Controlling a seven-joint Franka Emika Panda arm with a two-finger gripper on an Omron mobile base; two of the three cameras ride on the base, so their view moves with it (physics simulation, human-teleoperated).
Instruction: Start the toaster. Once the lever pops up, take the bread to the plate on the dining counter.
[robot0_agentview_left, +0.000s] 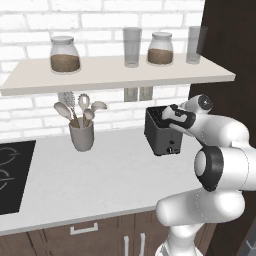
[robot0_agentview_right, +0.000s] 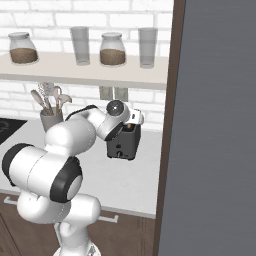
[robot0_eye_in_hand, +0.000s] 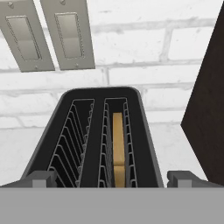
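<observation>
The black toaster (robot0_agentview_left: 161, 135) (robot0_agentview_right: 123, 144) stands on the pale worktop near the brick wall, close to a dark cabinet side. In the hand view I look down into the toaster (robot0_eye_in_hand: 87, 131) and its two slots. The bread (robot0_eye_in_hand: 118, 142), a tan slice, stands deep in the right slot; the left slot holds nothing. My gripper (robot0_eye_in_hand: 113, 178) (robot0_agentview_left: 167, 119) (robot0_agentview_right: 131, 125) hovers just above the toaster's top, open, with one fingertip (robot0_eye_in_hand: 41, 178) at each side and nothing between them. The plate and the dining counter are out of view.
A grey utensil cup (robot0_agentview_left: 81, 136) with spoons stands left of the toaster. A shelf (robot0_agentview_left: 115, 76) with jars and glasses hangs low above. The black hob (robot0_agentview_left: 12, 172) lies far left. A tall dark cabinet (robot0_agentview_left: 225, 55) walls off the right side. Two wall light switches sit behind the toaster.
</observation>
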